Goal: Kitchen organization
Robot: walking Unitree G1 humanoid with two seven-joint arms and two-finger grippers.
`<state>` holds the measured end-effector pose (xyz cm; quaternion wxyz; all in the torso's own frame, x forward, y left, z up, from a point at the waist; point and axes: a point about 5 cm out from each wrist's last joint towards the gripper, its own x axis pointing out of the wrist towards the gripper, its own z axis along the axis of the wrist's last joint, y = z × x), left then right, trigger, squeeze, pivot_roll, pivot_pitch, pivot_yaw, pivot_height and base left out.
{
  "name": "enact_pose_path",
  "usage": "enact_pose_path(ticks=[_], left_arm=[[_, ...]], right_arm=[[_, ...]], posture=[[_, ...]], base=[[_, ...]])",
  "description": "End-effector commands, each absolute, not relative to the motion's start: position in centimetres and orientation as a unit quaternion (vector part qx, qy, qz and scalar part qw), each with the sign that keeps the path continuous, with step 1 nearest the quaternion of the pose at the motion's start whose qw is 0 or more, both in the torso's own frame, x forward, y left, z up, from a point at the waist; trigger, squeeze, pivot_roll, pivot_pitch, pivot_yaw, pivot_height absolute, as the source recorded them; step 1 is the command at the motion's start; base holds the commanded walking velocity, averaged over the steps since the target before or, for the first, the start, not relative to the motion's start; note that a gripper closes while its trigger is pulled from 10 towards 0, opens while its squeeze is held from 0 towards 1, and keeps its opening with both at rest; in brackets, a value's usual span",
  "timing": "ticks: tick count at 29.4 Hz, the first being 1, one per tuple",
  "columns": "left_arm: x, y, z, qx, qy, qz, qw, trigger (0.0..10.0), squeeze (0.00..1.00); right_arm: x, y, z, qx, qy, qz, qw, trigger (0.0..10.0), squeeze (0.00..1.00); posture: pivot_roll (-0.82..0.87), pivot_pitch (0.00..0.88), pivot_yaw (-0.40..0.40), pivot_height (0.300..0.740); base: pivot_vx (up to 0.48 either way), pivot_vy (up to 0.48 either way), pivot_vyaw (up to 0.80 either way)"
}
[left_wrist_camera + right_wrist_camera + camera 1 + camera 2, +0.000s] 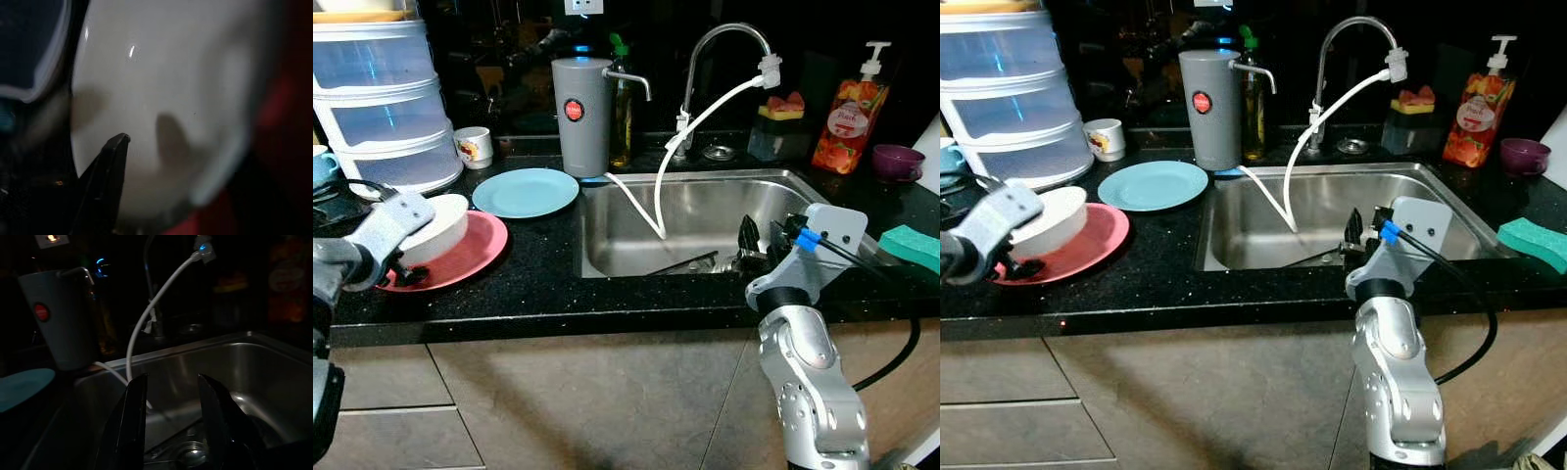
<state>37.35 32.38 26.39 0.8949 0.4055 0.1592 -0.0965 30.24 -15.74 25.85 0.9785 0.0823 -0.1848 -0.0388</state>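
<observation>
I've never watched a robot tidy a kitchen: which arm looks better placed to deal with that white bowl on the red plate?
Probably the left. Its gripper is already at the white bowl on the red plate; the right gripper hangs open-jawed over the sink.

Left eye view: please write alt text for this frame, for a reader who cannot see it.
The robot's left pincer is open at a white bowl resting on a red plate on a black countertop, while the right pincer hangs open over a steel sink. A blue plate, grey dispenser and green sponge sit nearby.
</observation>
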Motion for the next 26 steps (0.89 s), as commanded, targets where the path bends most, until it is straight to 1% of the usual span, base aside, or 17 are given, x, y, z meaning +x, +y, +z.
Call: enact_pose_path(ticks=[1,5,11,13,14,15,16,17,18,19,20,21,22,23,24,25,26], left_arm=[[37.5,32.0,25.7,0.429,0.16,-0.106,0.883,0.0,0.0],[37.7,31.5,26.0,0.476,0.136,-0.102,0.863,0.0,0.0],[38.0,30.7,26.7,0.505,0.096,-0.094,0.853,0.0,0.0],[38.3,30.2,27.2,0.518,0.068,-0.089,0.848,0.0,0.0],[38.4,29.9,27.6,0.525,0.05,-0.088,0.845,4.1,0.0],[38.4,29.6,27.9,0.529,0.039,-0.086,0.843,10.0,0.0],[38.5,29.1,28.4,0.533,0.015,-0.089,0.841,10.0,0.0],[38.5,29.1,28.4,0.533,0.015,-0.089,0.841,10.0,0.0],[38.6,27.5,29.8,0.545,-0.052,-0.099,0.831,10.0,0.0],[38.6,26.9,30.3,0.55,-0.078,-0.102,0.825,10.0,0.0],[38.6,26.9,30.3,0.55,-0.078,-0.102,0.825,10.0,0.0],[38.6,26.3,30.5,0.555,-0.096,-0.108,0.819,10.0,0.0],[38.4,25.5,30.7,0.571,-0.125,-0.115,0.803,10.0,0.0],[38.4,25.5,30.7,0.571,-0.125,-0.115,0.803,10.0,0.0],[38.0,23.2,30.8,0.601,-0.19,-0.143,0.763,10.0,0.0],[37.6,22.0,30.8,0.605,-0.225,-0.16,0.747,10.0,0.0],[37.6,22.0,30.8,0.605,-0.225,-0.16,0.747,10.0,0.0]], right_arm=[[30.3,-15.5,25.9,0.087,-0.182,-0.033,0.979,10.0,0.0],[30.3,-15.5,25.9,0.087,-0.182,-0.032,0.979,10.0,0.0],[30.2,-15.4,25.9,0.087,-0.181,-0.032,0.979,10.0,0.0],[30.2,-15.4,25.9,0.087,-0.181,-0.032,0.979,10.0,0.0],[30.2,-15.4,25.8,0.087,-0.181,-0.033,0.979,10.0,0.0],[30.2,-15.4,25.8,0.087,-0.181,-0.034,0.979,10.0,0.0],[30.2,-15.4,25.8,0.088,-0.182,-0.035,0.979,10.0,0.0],[30.2,-15.4,25.8,0.088,-0.182,-0.035,0.979,10.0,0.0],[30.2,-15.4,25.9,0.089,-0.183,-0.034,0.978,10.0,0.0],[30.3,-15.3,25.9,0.09,-0.184,-0.032,0.978,10.0,0.0],[30.3,-15.3,25.9,0.09,-0.184,-0.032,0.978,10.0,0.0],[30.3,-15.2,25.9,0.09,-0.184,-0.03,0.978,10.0,0.0],[30.4,-15.0,26.0,0.096,-0.183,-0.021,0.978,10.0,0.0],[30.4,-15.0,26.0,0.096,-0.183,-0.021,0.978,10.0,0.0],[30.6,-13.9,26.4,0.124,-0.175,0.019,0.977,10.0,0.0],[30.7,-13.4,26.6,0.135,-0.169,0.042,0.976,10.0,0.0],[30.7,-13.4,26.6,0.135,-0.169,0.042,0.976,10.0,0.0]], posture=[[0.05,0.111,0.002,0.74],[0.04,0.116,0.001,0.74],[0.04,0.115,0.006,0.74],[0.04,0.113,0.008,0.74],[0.04,0.113,0.008,0.74],[0.04,0.113,0.008,0.74],[0.04,0.11,0.012,0.74],[0.04,0.11,0.012,0.74],[0.05,0.105,0.012,0.74],[0.05,0.105,0.012,0.74],[0.05,0.105,0.012,0.74],[0.05,0.104,0.011,0.74],[0.05,0.103,0.009,0.74],[0.05,0.103,0.009,0.74],[0.05,0.101,0.004,0.74],[0.05,0.101,0.001,0.74],[0.05,0.101,0.001,0.74]], base=[[0.0,0.0,0.0],[0.0,0.0,0.0],[0.0,0.0,0.0],[0.0,0.0,0.0],[0.0,0.0,0.0],[0.0,0.0,0.0],[0.0,0.0,0.0],[0.0,0.0,0.0],[0.0,0.0,0.0],[0.0,0.0,0.0],[0.0,0.0,0.0],[0.0,0.0,0.0],[0.0,0.0,0.0],[0.0,0.0,0.0],[0.0,0.0,0.0],[0.0,0.0,0.0],[0.0,0.0,0.0]])
